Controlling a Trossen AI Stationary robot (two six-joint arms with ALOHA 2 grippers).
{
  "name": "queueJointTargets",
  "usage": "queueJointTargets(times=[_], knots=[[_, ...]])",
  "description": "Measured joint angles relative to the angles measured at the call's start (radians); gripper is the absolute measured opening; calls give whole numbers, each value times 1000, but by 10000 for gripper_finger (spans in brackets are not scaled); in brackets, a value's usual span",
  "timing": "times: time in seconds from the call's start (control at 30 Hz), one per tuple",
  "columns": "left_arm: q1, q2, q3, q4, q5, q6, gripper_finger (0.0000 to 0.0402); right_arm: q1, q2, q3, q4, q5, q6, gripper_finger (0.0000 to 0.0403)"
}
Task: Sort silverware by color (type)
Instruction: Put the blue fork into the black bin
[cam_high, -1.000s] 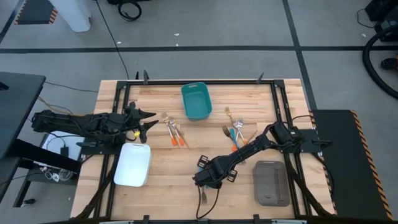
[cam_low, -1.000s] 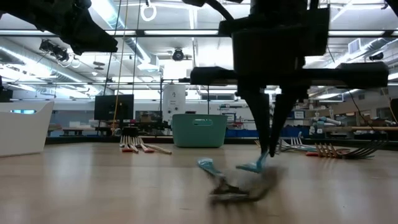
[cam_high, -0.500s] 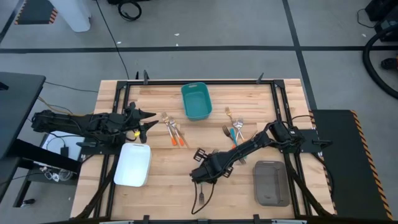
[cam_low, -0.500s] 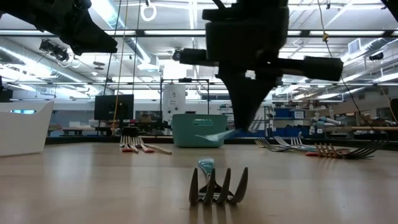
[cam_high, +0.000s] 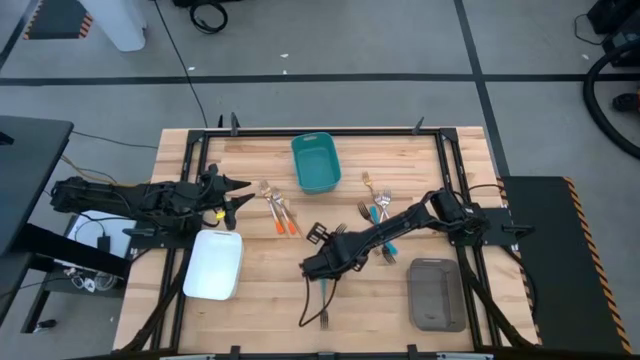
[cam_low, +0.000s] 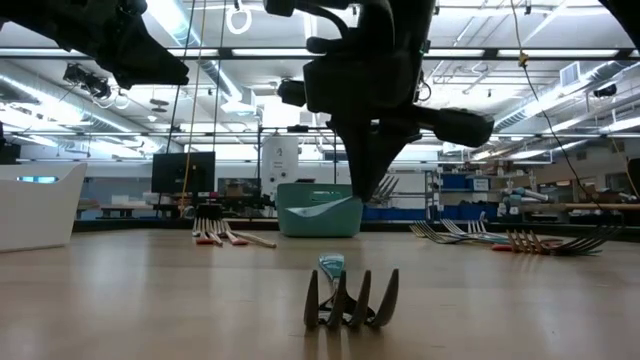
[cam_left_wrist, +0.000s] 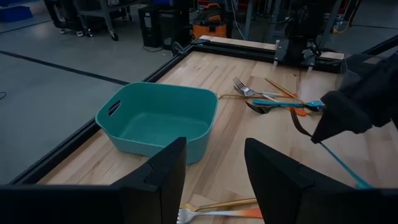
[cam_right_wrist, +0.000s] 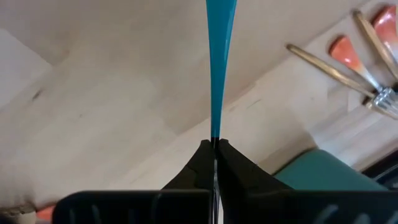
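Wooden table (cam_high: 260, 270), slatted, lying below the right gripper (cam_high: 318, 266). Teal bin (cam_high: 316, 163), set beyond the gripper on the far side. White tray (cam_high: 213, 264), placed to its left. Left gripper (cam_left_wrist: 214, 165), partly open and parked well off to the left. Right gripper: pinched tight on a blue-handled utensil (cam_right_wrist: 219, 62), raised clear of the table. Item judged light, stiff, thin and slippery; best taken mid-handle. Blue-handled fork (cam_low: 348, 295), left lying just beneath.
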Motion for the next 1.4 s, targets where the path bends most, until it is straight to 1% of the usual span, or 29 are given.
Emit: queueJointTargets(times=[0.3,0.47,0.57,0.77,1.03,1.17,1.4], knots=[[0,0,0,0,0,24,172,0,-11,0,-98,7,112,12],[0,0,0,1,0,21,172,2,-73,0,-115,5,190,12],[0,0,0,1,0,20,172,2,-124,0,-125,-36,273,12],[0,0,0,1,0,19,172,1,-213,0,-161,-167,559,12],[0,0,0,1,0,32,172,22,-313,0,-242,-261,1045,12],[0,0,-1,53,-19,109,172,67,-355,-11,-294,-268,1209,12],[0,0,-1,210,-25,265,172,146,-450,-102,-311,-351,1456,12]])
